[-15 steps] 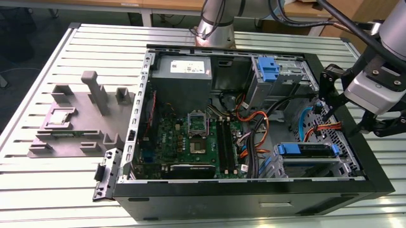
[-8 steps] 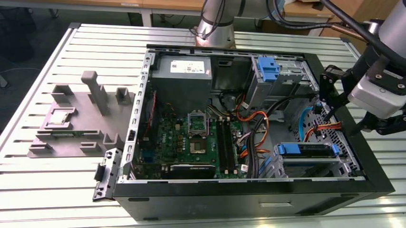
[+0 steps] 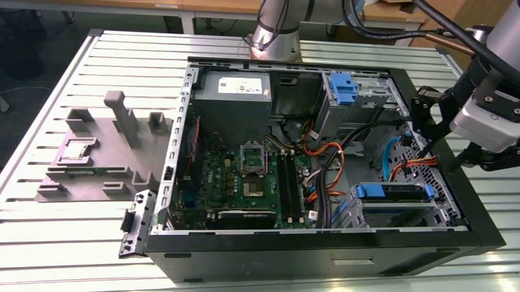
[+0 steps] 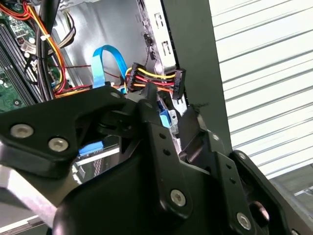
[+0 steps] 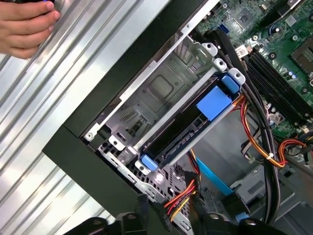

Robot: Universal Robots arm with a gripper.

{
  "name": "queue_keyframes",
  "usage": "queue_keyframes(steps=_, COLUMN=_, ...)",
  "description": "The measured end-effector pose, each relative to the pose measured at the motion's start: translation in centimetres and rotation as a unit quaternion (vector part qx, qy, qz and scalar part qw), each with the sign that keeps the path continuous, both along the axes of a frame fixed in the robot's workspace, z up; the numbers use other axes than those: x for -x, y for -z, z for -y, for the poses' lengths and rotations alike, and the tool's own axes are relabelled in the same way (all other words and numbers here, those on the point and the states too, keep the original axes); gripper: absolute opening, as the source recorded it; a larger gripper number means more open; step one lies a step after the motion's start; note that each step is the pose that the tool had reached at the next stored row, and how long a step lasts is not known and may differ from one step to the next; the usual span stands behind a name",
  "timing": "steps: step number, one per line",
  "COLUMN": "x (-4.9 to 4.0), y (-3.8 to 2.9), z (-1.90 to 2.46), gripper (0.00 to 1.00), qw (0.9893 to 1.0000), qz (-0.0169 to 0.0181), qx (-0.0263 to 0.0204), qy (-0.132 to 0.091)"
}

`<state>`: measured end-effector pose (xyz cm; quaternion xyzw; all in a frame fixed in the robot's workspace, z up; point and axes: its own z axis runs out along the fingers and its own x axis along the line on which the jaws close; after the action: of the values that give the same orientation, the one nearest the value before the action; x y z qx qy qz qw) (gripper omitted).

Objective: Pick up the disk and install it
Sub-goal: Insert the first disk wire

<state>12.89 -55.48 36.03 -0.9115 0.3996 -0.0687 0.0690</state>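
Claw [image 4: 171, 105] hangs over the side wall of the computer case [image 3: 325, 255], fingers apart and holding nothing. Just beneath it runs a bundle of red, yellow and orange cables [image 4: 151, 78]. Farther below, the disk [image 5: 195, 129] sits slotted in the metal drive cage [image 5: 161, 93]. Beyond the case, a hand [image 5: 24, 24] is over the slatted table [image 5: 49, 147].

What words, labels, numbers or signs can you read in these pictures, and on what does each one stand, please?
No text is legible in any view.
White sticker on the grey power supply box: dark print, too small to read.
Motherboard: board markings, too small to read.
Disk: no text can be made out on it.
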Motion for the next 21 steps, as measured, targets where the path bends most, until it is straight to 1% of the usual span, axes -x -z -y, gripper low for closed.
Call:
queue_keyframes(steps=1, x=-0.1, y=0.0, z=-0.02, gripper=0.43, qw=1.0, qz=0.0, qx=0.0001, qy=0.0)
queue_keyframes(steps=4, x=-0.31, y=0.05, z=-0.02, gripper=0.43, qw=1.0, qz=0.0, qx=0.0, qy=-0.007)
queue_keyframes(steps=7, x=-0.34, y=0.1, z=-0.02, gripper=0.42, qw=0.9997, qz=0.0001, qx=-0.0001, qy=-0.023)
queue_keyframes(steps=8, x=-0.35, y=0.1, z=-0.02, gripper=0.42, qw=0.9996, qz=0.0001, qx=0.0, qy=-0.029)
queue_keyframes(steps=9, x=-0.36, y=0.12, z=-0.02, gripper=0.35, qw=0.9994, qz=0.0002, qx=-0.0001, qy=-0.035)
queue_keyframes(steps=12, x=-0.38, y=0.16, z=-0.02, gripper=0.35, qw=0.9986, qz=0.0003, qx=-0.0001, qy=-0.053)
queue_keyframes(steps=13, x=-0.39, y=0.24, z=-0.03, gripper=0.35, qw=0.9983, qz=0.0056, qx=0.0009, qy=-0.059)
queue_keyframes(steps=16, x=-0.39, y=0.34, z=-0.02, gripper=0.35, qw=0.9979, qz=0.0207, qx=0.0039, qy=-0.062)
queue_keyframes(steps=17, x=-0.4, y=0.4, z=-0.02, gripper=0.35, qw=0.9972, qz=0.0264, qx=0.0053, qy=-0.069)
queue_keyframes(steps=21, x=-0.39, y=0.52, z=-0.03, gripper=0.35, qw=0.9951, qz=0.0309, qx=0.0065, qy=-0.094)
